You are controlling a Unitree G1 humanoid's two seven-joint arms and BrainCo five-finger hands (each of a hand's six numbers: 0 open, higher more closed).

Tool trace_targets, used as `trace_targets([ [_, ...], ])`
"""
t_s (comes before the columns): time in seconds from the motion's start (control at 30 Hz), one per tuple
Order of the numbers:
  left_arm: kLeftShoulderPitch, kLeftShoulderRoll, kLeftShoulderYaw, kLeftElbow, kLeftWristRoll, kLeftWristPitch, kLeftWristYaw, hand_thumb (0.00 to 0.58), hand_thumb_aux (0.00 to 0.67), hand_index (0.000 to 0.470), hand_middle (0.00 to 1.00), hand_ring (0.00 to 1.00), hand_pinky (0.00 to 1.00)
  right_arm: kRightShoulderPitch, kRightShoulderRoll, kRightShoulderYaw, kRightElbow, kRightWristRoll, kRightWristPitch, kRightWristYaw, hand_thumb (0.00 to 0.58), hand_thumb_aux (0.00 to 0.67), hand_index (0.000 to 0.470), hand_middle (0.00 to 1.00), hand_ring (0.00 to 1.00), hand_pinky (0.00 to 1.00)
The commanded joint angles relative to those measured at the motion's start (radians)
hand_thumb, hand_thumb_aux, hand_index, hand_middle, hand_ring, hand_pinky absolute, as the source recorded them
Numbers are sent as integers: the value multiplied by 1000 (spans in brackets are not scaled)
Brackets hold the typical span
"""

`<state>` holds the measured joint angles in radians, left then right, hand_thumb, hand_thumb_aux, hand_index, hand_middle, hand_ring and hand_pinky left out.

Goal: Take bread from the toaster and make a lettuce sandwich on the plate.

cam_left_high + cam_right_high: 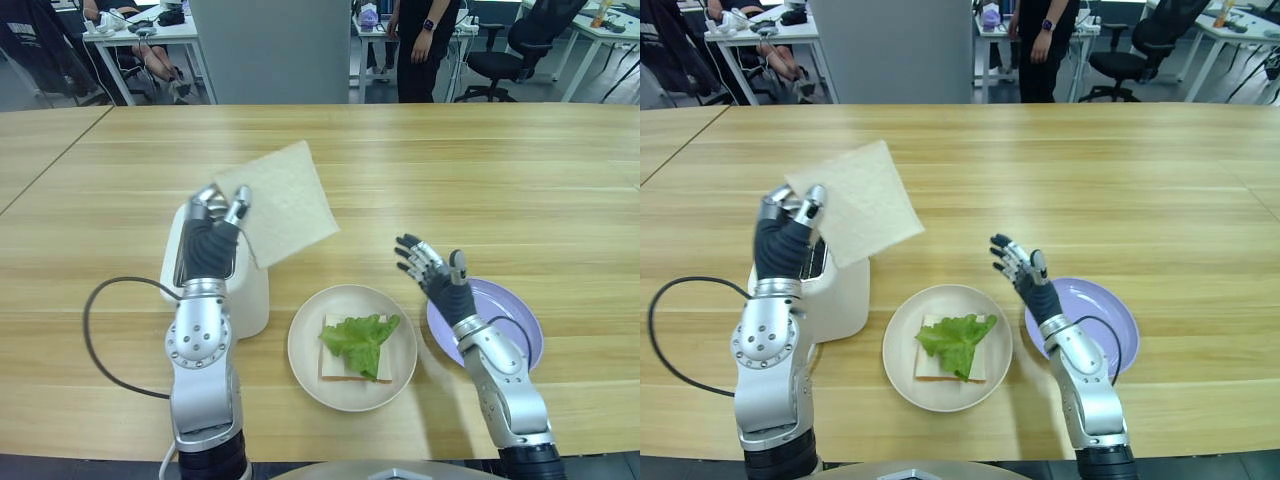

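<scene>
We are looking at a slice of white bread (285,200) that is being held up in the air by the left hand (212,235). The fingers are pinching the slice at its upper left corner, and the slice is tilting up and away to the right, clear of the table. The hand is hovering directly over a white toaster (252,298), which is standing on the left part of the table, with the slice hanging just above and to the right of the toaster's top.

Just beside the toaster, to its right, a round cream plate (300,350) is sitting near the front edge. A second bread slice (930,370) is lying flat on this plate, and a green lettuce leaf (360,338) is resting on top of it, leaving the bread's edges showing.

To the right of the cream plate, the right hand (440,280) is hanging with nothing in it, its fingers spreading wide and pointing up and to the left. It is hovering over the left rim of a purple plate (515,320).

A black cable (90,330) is looping out from the left arm's wrist to its forearm. Everything is resting on a long light wooden table (450,170).
</scene>
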<state>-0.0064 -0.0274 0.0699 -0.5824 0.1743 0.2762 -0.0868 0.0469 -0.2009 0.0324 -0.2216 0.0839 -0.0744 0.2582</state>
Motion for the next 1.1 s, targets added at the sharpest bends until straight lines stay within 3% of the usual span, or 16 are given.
trace_targets([
  [0.03, 21, 56, -43, 102, -42, 1, -72, 580, 670, 460, 1000, 1000, 1000, -14, -46, -30, -27, -162, -84, -84, 0, 0, 0, 0, 0, 0],
  [0.3, 50, 190, -119, 252, -75, -52, -197, 580, 670, 460, 1000, 1000, 1000, -4, -172, 31, 14, -497, -200, -169, 0, 0, 0, 0, 0, 0],
  [0.53, 78, 262, -169, 297, -84, -153, -255, 580, 670, 460, 1000, 1000, 1000, 46, -226, 114, -36, -635, -347, -196, 0, 0, 0, 0, 0, 0],
  [1.1, 146, 140, -255, 414, -188, -189, -256, 580, 670, 460, 1000, 1000, 1000, 111, -243, 246, -79, -739, -448, -160, 0, 0, 0, 0, 0, 0],
])
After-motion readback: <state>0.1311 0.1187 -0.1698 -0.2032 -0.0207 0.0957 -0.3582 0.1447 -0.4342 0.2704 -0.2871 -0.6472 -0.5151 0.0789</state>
